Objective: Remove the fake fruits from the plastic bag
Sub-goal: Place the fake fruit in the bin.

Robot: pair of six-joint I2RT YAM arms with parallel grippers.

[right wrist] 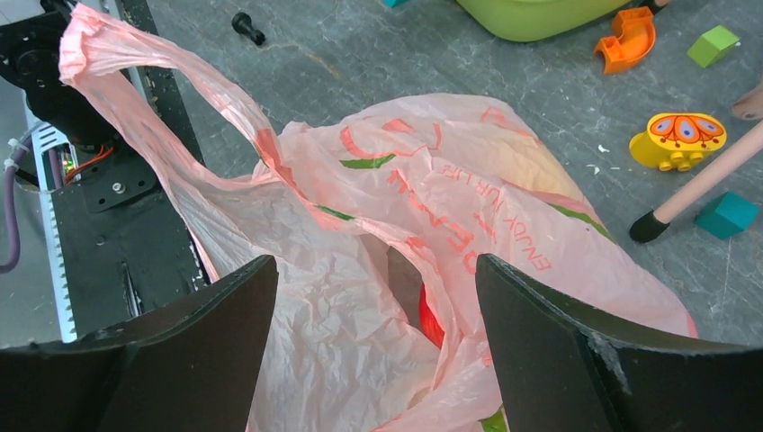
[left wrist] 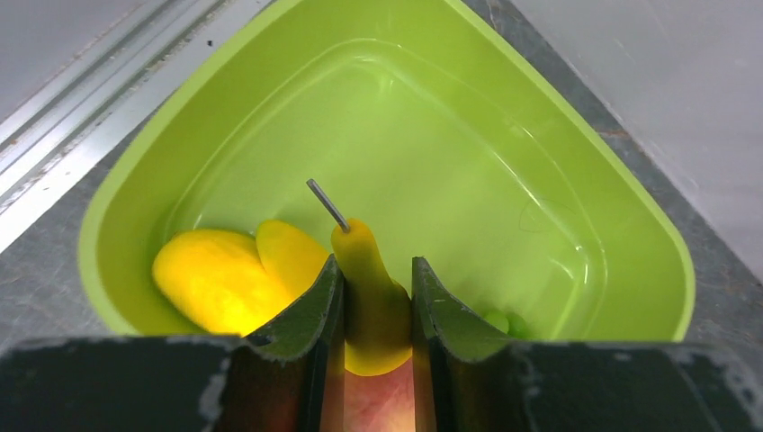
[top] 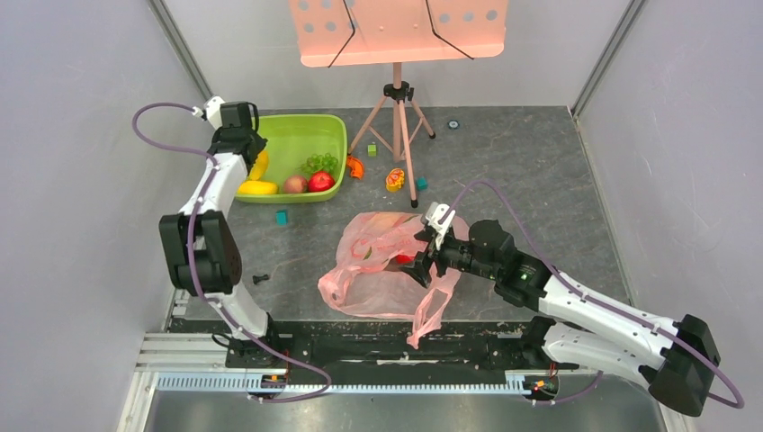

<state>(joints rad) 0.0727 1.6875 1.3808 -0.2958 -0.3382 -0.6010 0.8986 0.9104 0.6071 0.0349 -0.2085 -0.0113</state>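
Observation:
The pink plastic bag [top: 378, 274] lies crumpled on the table in front of the arm bases, and one handle [right wrist: 135, 63] trails toward the front rail. My right gripper [top: 421, 265] hovers open over the bag's mouth [right wrist: 373, 270]. A red fake fruit [right wrist: 430, 317] shows inside the opening, partly covered by film. My left gripper [left wrist: 376, 263] hangs over the lime-green basin [left wrist: 576, 135], shut on a yellow fake fruit [left wrist: 371, 292] with a grey stem. In the basin lie a yellow mango shape [left wrist: 216, 279], a peach [top: 295, 184], a red apple [top: 320, 181] and green grapes [top: 322, 163].
A tripod stand [top: 397, 108] with a pink tray rises behind the bag, one foot [right wrist: 643, 227] close to it. Small toys lie around: an orange piece [right wrist: 630, 40], a yellow butterfly block [right wrist: 677, 139], teal cubes [right wrist: 727, 214] and a green cube [right wrist: 715, 45]. A black screw [top: 261, 279] lies near the left base.

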